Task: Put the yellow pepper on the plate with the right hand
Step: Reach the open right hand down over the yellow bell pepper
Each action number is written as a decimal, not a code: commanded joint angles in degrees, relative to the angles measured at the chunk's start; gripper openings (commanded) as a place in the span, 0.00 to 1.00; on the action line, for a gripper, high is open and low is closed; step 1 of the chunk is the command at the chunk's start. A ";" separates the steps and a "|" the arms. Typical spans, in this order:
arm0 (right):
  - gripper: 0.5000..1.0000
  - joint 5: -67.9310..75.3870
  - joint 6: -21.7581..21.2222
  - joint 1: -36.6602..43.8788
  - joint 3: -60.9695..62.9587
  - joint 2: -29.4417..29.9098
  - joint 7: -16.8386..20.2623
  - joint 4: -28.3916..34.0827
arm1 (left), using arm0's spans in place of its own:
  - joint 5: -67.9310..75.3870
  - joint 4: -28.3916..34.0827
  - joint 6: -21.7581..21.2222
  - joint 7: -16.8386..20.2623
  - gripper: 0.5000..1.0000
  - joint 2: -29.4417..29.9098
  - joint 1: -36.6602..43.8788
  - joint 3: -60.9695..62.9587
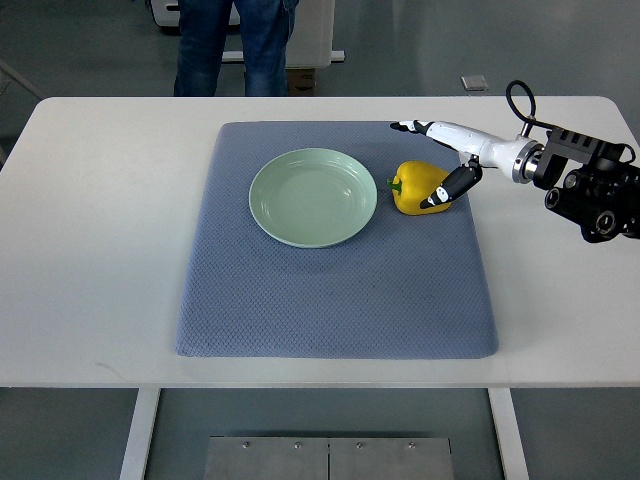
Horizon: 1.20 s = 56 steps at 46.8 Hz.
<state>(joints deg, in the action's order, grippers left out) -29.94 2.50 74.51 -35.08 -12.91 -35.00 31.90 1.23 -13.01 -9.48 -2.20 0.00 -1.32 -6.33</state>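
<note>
A yellow pepper [413, 185] lies on the blue mat [330, 290], just right of the pale green plate [313, 197]. My right hand [428, 165] comes in from the right edge and hovers at the pepper. Its white fingers [420, 128] stretch out past the pepper's far side, and a dark thumb [450, 188] rests against its near right side. The fingers are spread and not closed round the pepper. The plate holds nothing. My left arm does not show.
The mat lies on a white table [100, 250]. A person in jeans [235, 45] stands beyond the table's far edge. A small grey object [474, 83] lies on the floor past the far edge.
</note>
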 commanded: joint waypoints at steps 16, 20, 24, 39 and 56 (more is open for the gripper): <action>0.98 -0.47 2.33 -0.95 -1.74 1.57 0.00 -0.17 | 0.00 0.00 -0.01 0.00 1.00 0.00 0.00 0.00; 0.97 -0.55 2.33 -1.04 -1.83 1.66 0.00 -0.17 | 0.00 0.00 -0.01 0.00 1.00 0.00 0.00 0.00; 0.93 -0.64 2.33 -1.12 -1.92 1.66 0.00 -0.34 | 0.00 0.00 -0.01 0.00 1.00 0.00 0.00 0.00; 0.91 -0.82 2.86 -1.92 -1.92 2.45 0.00 -1.05 | 0.00 0.00 -0.01 0.00 1.00 0.00 0.00 0.00; 0.91 -0.73 3.04 -2.80 -2.01 3.50 0.00 -1.66 | 0.00 0.00 -0.01 0.00 1.00 0.00 0.00 0.00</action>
<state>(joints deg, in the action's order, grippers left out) -30.72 5.54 71.64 -37.07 -9.52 -35.00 30.32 1.23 -13.01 -9.48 -2.20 0.00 -1.32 -6.33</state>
